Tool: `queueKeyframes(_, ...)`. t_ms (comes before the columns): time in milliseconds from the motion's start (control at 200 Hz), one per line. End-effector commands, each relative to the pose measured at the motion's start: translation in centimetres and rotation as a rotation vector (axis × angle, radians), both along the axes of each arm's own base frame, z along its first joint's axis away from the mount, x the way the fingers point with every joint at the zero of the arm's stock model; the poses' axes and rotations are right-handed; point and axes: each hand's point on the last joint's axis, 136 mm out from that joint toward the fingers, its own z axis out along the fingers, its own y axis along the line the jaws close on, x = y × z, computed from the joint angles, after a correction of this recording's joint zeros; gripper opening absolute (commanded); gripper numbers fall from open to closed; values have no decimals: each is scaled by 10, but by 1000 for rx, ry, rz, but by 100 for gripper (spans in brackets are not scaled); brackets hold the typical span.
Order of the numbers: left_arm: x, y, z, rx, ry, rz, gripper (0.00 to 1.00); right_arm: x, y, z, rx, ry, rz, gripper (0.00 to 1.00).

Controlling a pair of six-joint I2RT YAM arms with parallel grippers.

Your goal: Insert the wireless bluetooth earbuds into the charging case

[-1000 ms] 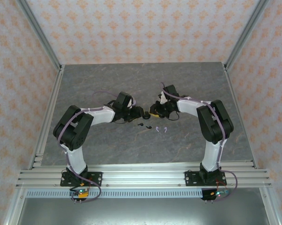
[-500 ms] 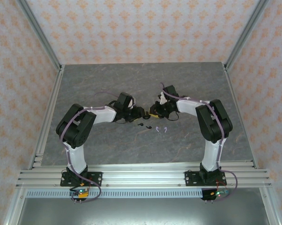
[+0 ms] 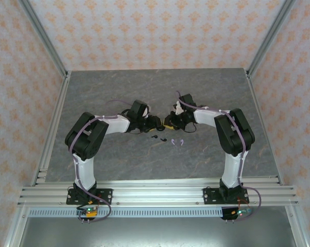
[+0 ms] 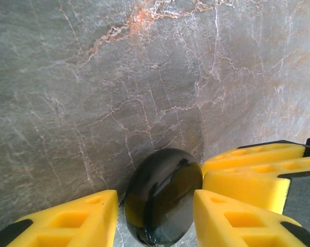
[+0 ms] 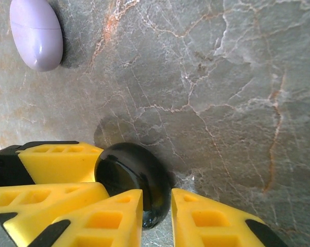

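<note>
Left gripper [image 4: 156, 206]: yellow fingers set on either side of a glossy black charging case [image 4: 162, 193]. The right-hand finger lies against the case's flank and the left-hand one sits tight beside the other flank. I read this as not yet clamped on the case. The case stands tilted up on its edge on the grey marbled table [image 4: 93, 77], not lying flat.

Right gripper [image 5: 156, 208]: fingers narrowly apart, with the lower rim of the same black case in the gap. One finger overlaps the case and the other meets its edge. I cannot tell whether they actually press on it. In the left wrist view these two fingers reach in from the right and touch the case's upper side.

In the top view both grippers meet nose to nose at mid-table.

Earbuds: the black pair [image 3: 158, 138] and the pale lavender pair [image 3: 176, 142] lie loose on the table in a short row just nearer the arm bases than the grippers. None are in a case.

A closed lavender charging case [image 5: 36, 33] lies on the table, well apart from the black one.
</note>
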Motion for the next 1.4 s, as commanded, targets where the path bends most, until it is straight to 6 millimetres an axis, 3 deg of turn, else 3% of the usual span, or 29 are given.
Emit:
queueKeyframes(0, -2, -8, -13, -4, 25, -9, 42, 2, -4, -11, -18, 25, -20, 21)
queueKeyframes(676, -2, -16, 1, -87, 11, 9, 36, 3, -2, -8, 39, 37, -45, 19)
queueKeyframes(991, 4, -21, 11, -152, -18, 34, 38, 3, -2, -9, 64, 48, -53, 18)
queueKeyframes(1396, 6, -22, 9, -164, -18, 45, 39, 6, -1, -7, 102, 52, -62, 18)
